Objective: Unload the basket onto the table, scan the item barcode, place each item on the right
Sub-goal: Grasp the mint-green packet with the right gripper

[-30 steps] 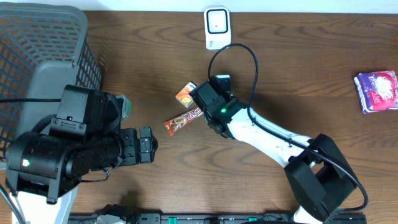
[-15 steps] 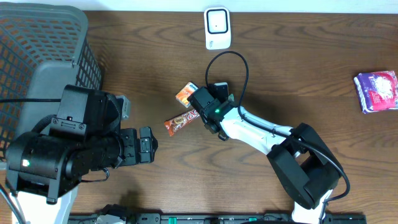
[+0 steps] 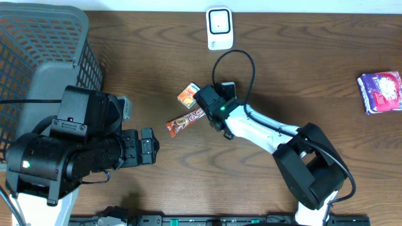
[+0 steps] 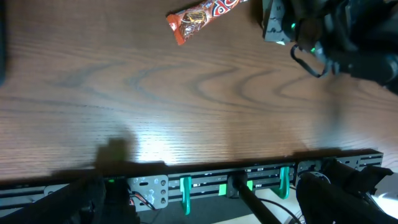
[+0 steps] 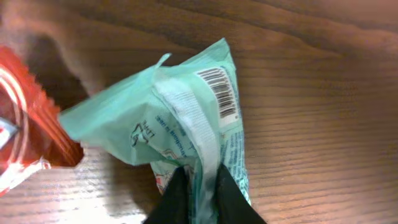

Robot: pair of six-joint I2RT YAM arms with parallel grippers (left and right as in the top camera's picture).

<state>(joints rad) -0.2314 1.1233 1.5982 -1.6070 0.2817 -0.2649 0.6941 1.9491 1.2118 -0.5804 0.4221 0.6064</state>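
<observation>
From overhead: dark brown wood-grain table point(image 3: 314, 75), with a pale strip beyond its far edge. Grey mesh basket point(image 3: 38, 44) at the far left corner, white scanner point(image 3: 219, 27) at the far middle, purple packet point(image 3: 380, 92) well apart on the right. Near the centre, a candy bar point(image 3: 186, 122) in an orange wrapper and a small orange packet point(image 3: 188, 95), both just beside the right gripper point(image 3: 204, 107). Left gripper point(image 3: 148, 148) apart from these, over bare wood.

From the left wrist: glare on the grain, a black rail point(image 4: 205, 180) with green clips along the near table edge, and the candy bar at the top. Fingers spread wide at the lower corners, nothing between them.

From the right wrist: teal packet point(image 5: 180, 118) against the wood, lifted or lying cannot be told. Barcode point(image 5: 219, 93) facing the camera, red-orange wrapper point(image 5: 25, 137) just beside the packet on the left. Black fingertips point(image 5: 177, 199) pinched tight on the packet's centre seam at its lower end.
</observation>
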